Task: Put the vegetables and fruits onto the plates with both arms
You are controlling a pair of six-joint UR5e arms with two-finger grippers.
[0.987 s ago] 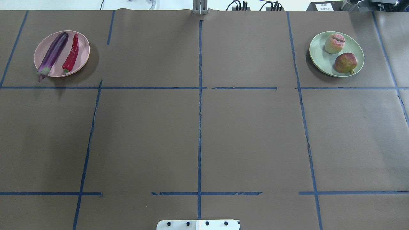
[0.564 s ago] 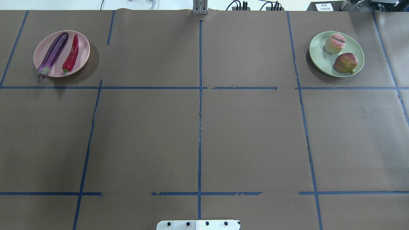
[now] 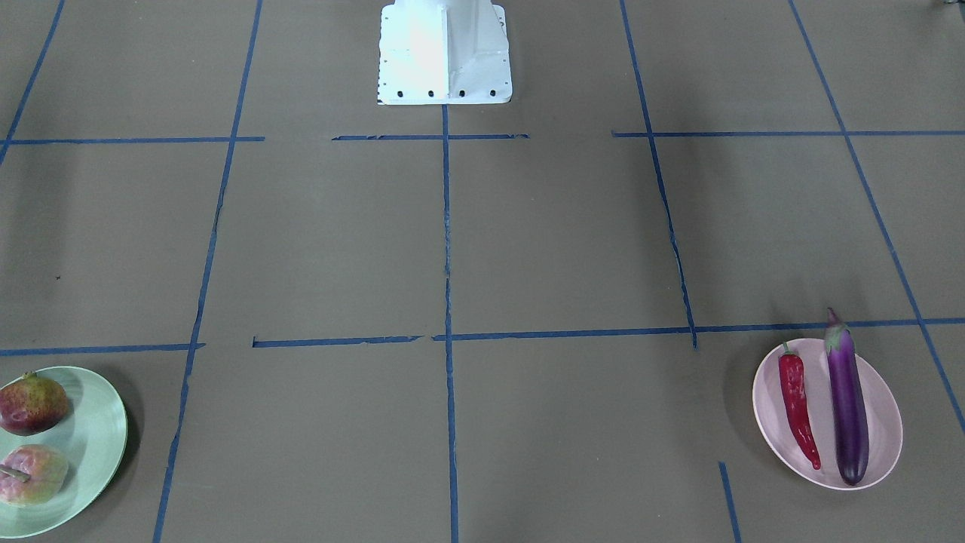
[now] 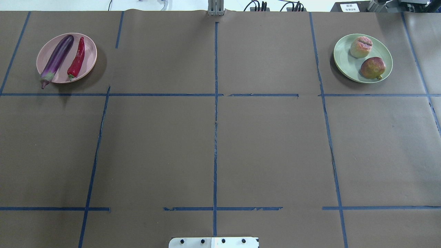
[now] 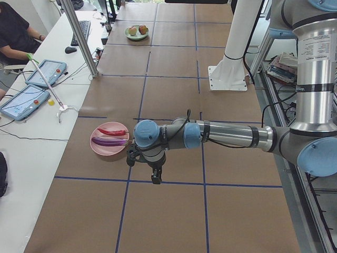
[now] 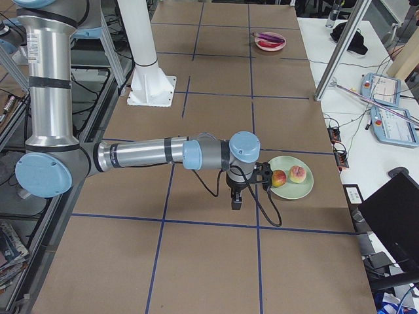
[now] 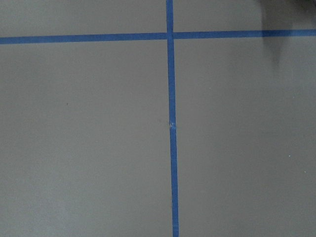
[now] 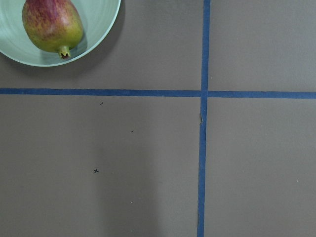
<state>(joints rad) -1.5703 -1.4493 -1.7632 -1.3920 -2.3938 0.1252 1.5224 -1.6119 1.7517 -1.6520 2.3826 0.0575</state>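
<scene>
The purple eggplant [image 4: 57, 57] and the red chili [image 4: 77, 58] lie side by side on the pink plate [image 4: 89, 55] at the far left. The peach [image 4: 360, 47] and the pomegranate [image 4: 372, 68] sit on the green plate [image 4: 344, 62] at the far right. My left gripper [image 5: 156, 176] shows only in the exterior left view, pointing down beside the pink plate [image 5: 108, 152]; it is open. My right gripper [image 6: 236, 203] shows only in the exterior right view, beside the green plate [image 6: 294, 191]; it is open. The right wrist view shows the pomegranate [image 8: 52, 25].
Brown paper with blue tape lines [image 4: 215, 120] covers the table. The white base block [image 3: 445, 53] stands at the robot's side. An operator [image 5: 13, 31], tablets [image 5: 23, 100] and a metal post [image 5: 79, 37] are beyond the table's far edge.
</scene>
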